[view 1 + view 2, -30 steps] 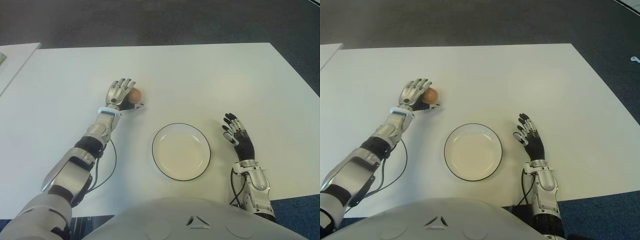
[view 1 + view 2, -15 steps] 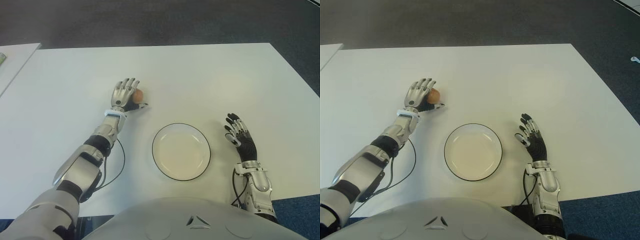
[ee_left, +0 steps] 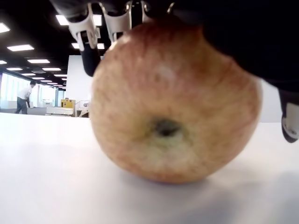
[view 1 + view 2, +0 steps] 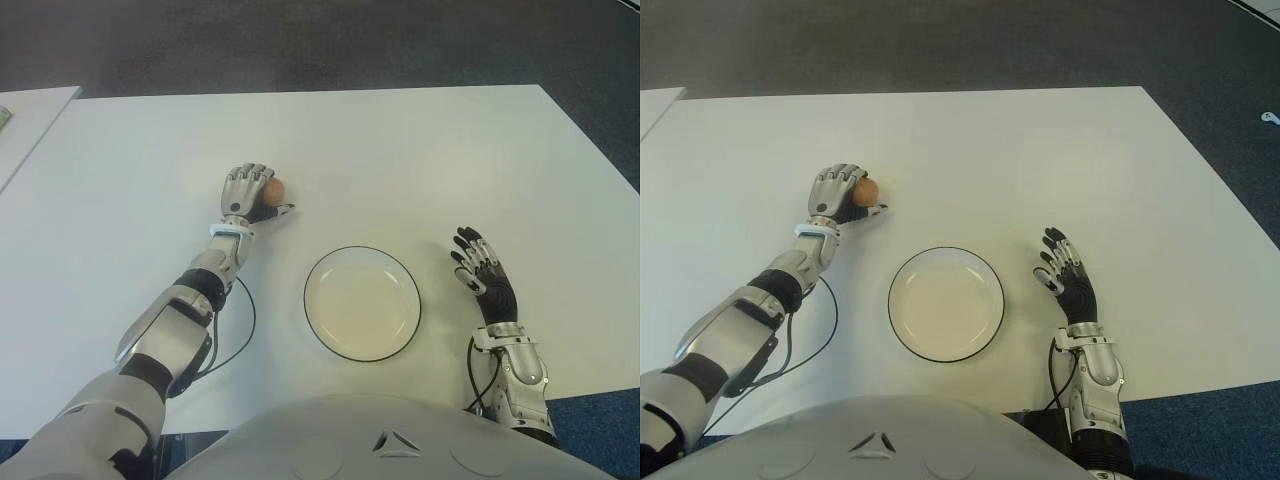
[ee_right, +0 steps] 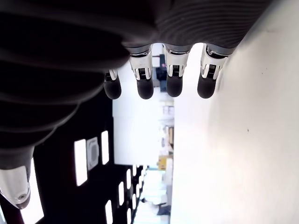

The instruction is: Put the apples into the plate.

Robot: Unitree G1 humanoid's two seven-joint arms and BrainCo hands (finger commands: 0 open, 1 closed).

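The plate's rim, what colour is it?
Black, around a cream plate; clearest in the left eye view.

One apple (image 4: 271,189) out here, just the one. One plate (image 4: 362,303), and two hands on the counter (image 4: 420,150).

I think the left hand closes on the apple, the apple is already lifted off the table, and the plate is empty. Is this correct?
One thing is wrong: the apple is not lifted. The left wrist view shows it sitting on the table, with the left hand curled over it. The rest holds: the plate is empty. The right hand shows open beside the plate, on its right.
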